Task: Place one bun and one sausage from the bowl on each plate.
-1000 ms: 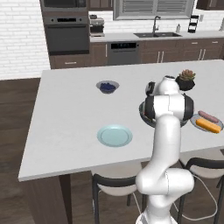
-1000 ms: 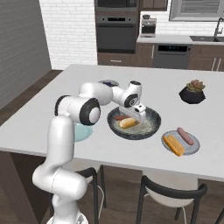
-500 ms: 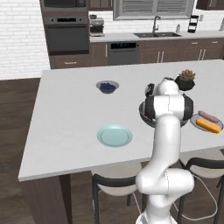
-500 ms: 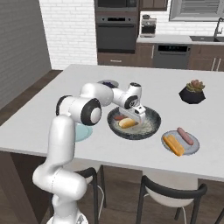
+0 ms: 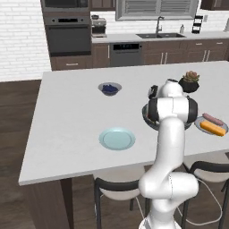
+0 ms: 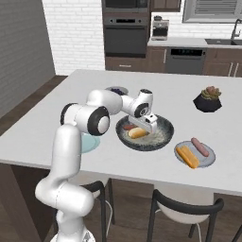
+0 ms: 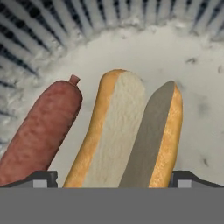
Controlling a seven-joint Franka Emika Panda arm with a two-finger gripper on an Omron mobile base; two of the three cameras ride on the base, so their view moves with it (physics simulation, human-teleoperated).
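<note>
The white arm is raised from the base, bent at the elbow and turned downward at the wrist. The gripper [image 6: 150,126] is pointed straight down. In the hand view, its fingertips [image 7: 42,178] are seen spread wide at 8 and 4 o'clock.

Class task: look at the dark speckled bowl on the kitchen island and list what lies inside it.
Inside the bowl lie one split bun and one red-brown sausage, side by side. The gripper hangs over the bun, fingers either side, hiding part of the bowl's floor in the right base view.
</note>
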